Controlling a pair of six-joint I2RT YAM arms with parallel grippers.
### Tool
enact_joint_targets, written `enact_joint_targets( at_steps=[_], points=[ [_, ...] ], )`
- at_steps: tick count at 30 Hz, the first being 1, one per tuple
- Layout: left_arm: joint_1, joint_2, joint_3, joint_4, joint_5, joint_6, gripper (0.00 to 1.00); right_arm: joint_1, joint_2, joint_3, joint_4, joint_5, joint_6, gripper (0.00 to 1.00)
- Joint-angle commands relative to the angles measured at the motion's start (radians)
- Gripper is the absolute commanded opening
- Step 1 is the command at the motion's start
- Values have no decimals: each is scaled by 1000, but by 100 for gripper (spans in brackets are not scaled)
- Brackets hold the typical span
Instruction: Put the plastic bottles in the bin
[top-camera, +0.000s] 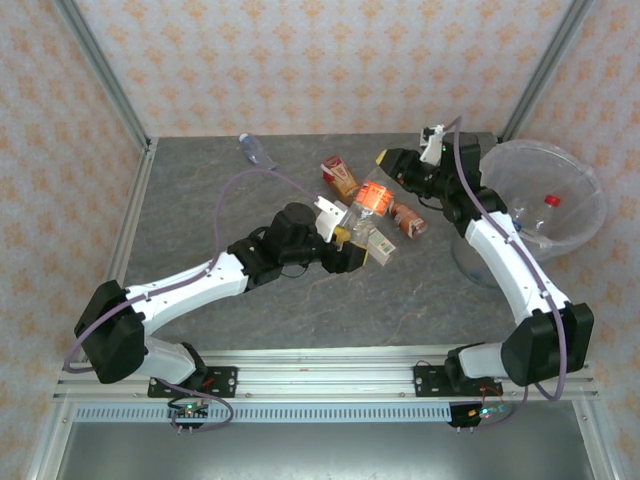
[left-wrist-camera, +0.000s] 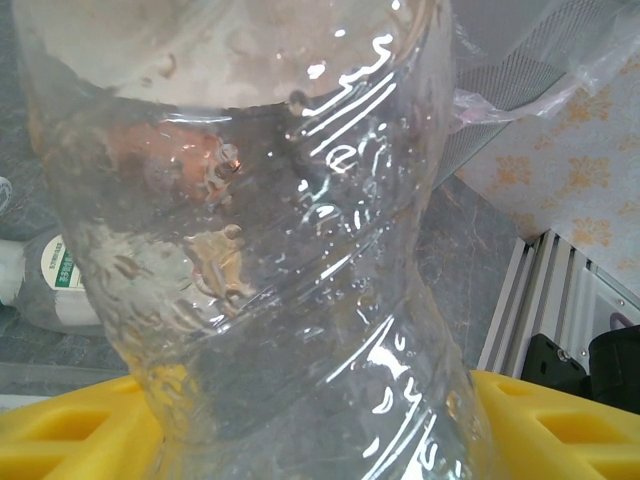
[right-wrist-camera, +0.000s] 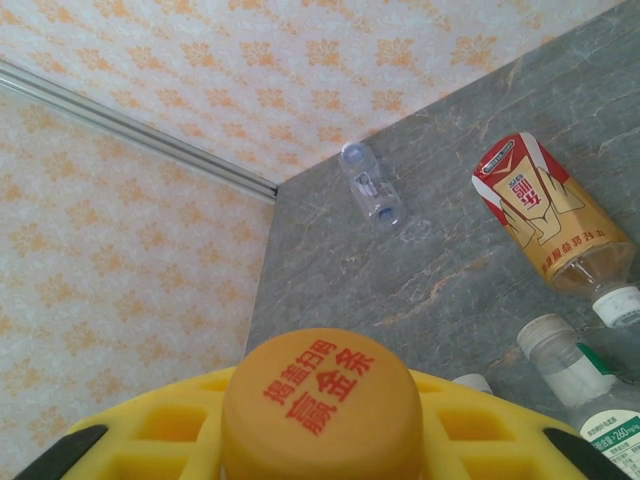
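**Both grippers clamped on one bottle, bin at the table's right edge**

Seen from above, the left gripper (top-camera: 350, 245) sits just past the centre of the grey table (top-camera: 200, 210), toward 1 o'clock. Its wrist camera shows its yellow fingers (left-wrist-camera: 70, 430) pressed against both sides of a crumpled clear bottle (left-wrist-camera: 300, 250).

The right gripper (top-camera: 388, 160), farther out at 1 o'clock, is closed on the same bottle. The orange cap (right-wrist-camera: 318, 395), printed with red characters, stands between its fingers.

Loose bottles lie on the table around and between the two grippers:
- a red-and-yellow-labelled bottle (top-camera: 340, 178)
- a brown bottle (top-camera: 408, 220)
- a white-green-labelled bottle (top-camera: 378, 245)

A small clear bottle (top-camera: 257, 152) lies apart at 11 o'clock, near the far wall.

The bin (top-camera: 590, 190) stands at 3 o'clock at the table's right edge. Inside it are a red-capped bottle (top-camera: 548, 205) and at least one more clear one.
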Motion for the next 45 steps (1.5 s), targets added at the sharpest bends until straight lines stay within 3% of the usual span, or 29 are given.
enact_joint_targets(
  at_steps=[1, 4, 8, 11, 16, 19, 23, 30, 45],
  points=[
    [-4, -43, 1, 45, -6, 2, 46, 4, -50, -24, 51, 33, -47, 0],
    [-3, -45, -7, 48, -28, -6, 57, 4, -62, -29, 56, 38, -49, 0],
    [-3, -54, -10, 50, -29, -7, 87, 4, -82, -43, 63, 73, -52, 0],
    [-3, -69, -15, 59, -7, -2, 100, 4, -102, -55, 62, 118, -69, 0],
    [-2, -115, -58, 87, -74, -3, 100, 4, -144, -48, 11, 263, -137, 0],
    [-1, -175, -123, 155, -205, -28, 100, 4, -187, -46, -4, 353, -180, 0],
    [-2, -247, -189, 184, -429, -52, 100, 4, -229, -49, -8, 445, -230, 0],
    [2, -275, -223, 65, -864, -204, 100, 4, -311, -68, 41, 562, -273, 0],
    [18, -201, -212, -42, -984, -334, 100, -21, -480, -129, 205, 795, -246, 0]
  ],
)
